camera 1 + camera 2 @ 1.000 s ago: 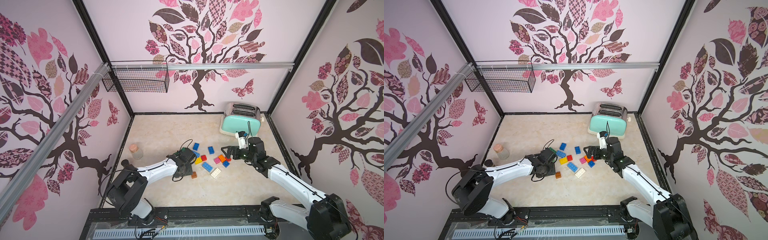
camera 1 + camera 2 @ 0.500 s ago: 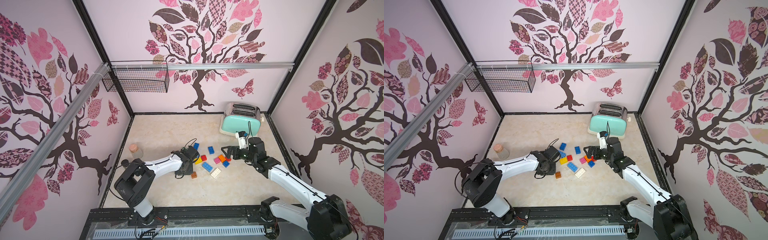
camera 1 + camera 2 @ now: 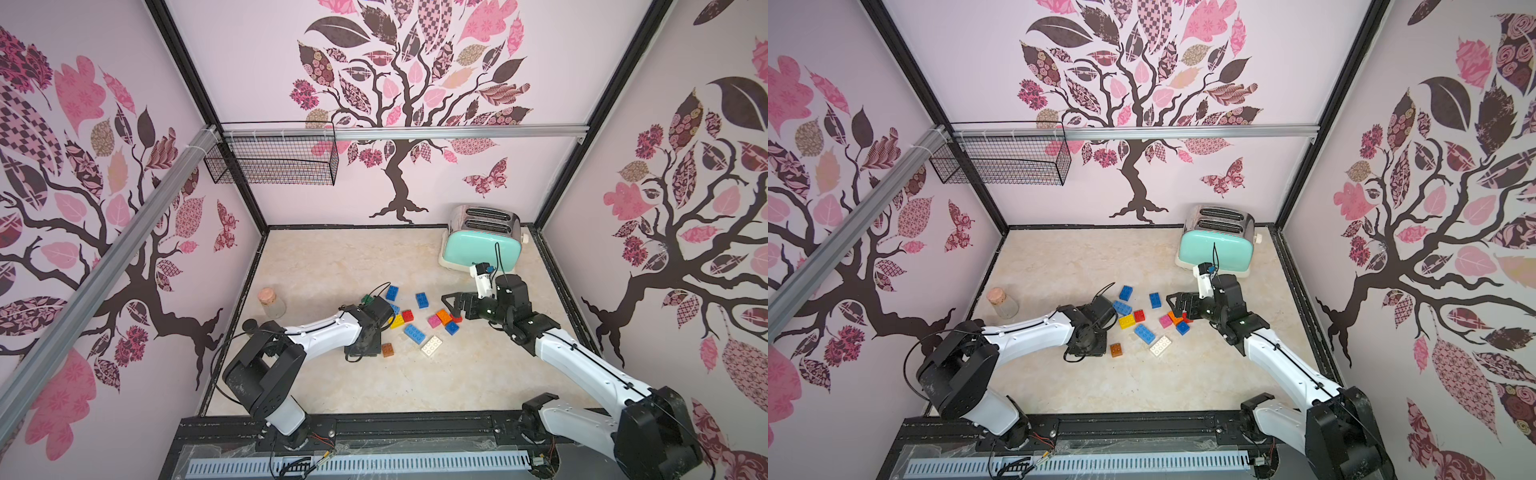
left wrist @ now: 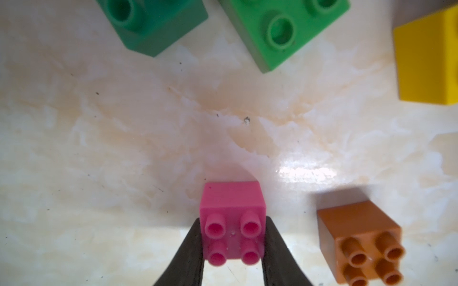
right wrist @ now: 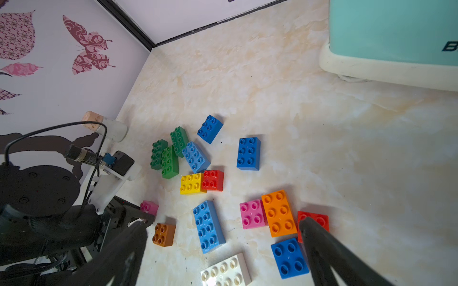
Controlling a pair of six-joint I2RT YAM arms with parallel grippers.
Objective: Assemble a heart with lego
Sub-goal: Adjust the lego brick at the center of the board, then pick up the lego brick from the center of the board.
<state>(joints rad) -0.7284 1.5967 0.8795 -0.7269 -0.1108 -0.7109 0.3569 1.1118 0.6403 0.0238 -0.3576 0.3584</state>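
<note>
Pink square brick (image 4: 232, 205): studs up, clamped on two opposite side faces between left jaws; clenched, both pads in contact. Square footprint, so no long axis to align. Just beside brown brick (image 4: 359, 242), not touching. Resting on bench (image 4: 124, 148) or barely lifted: cannot tell. Green bricks (image 4: 285, 29) well apart from brown brick, across bare bench. Right jaws farther from brown brick than left jaws, spread wide, empty, hanging over orange oblong brick (image 5: 278, 213) and red brick (image 5: 317, 218). Judged next: release pink brick beside brown brick; left arm the nearer.
</note>
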